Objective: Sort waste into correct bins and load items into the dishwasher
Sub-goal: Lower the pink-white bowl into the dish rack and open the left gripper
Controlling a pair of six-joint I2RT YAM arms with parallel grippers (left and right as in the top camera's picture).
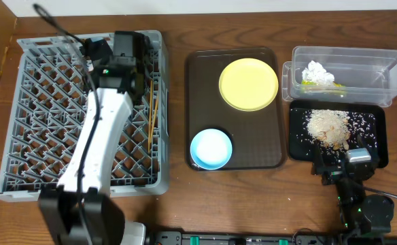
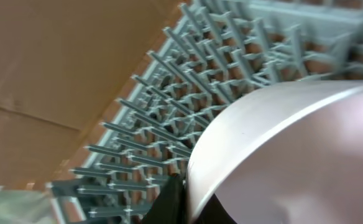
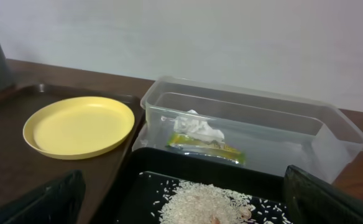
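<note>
Your left gripper (image 2: 188,202) is clamping the rim of the white bowl (image 2: 293,155), with a dark finger on either side. It is holding the bowl over the far end of the dish rack (image 1: 28,102), where the chopsticks (image 1: 151,126) are lying near the right wall. Your right gripper (image 1: 336,165) is hanging wide open and empty at the near edge of the black tray (image 1: 378,136), which is carrying rice (image 1: 328,126). Tissue (image 1: 317,71) and wrapper (image 3: 206,148) are lying in the clear tub (image 1: 382,68). The yellow plate (image 1: 248,83) and blue bowl (image 1: 211,148) are sitting on the brown tray (image 1: 202,88).
</note>
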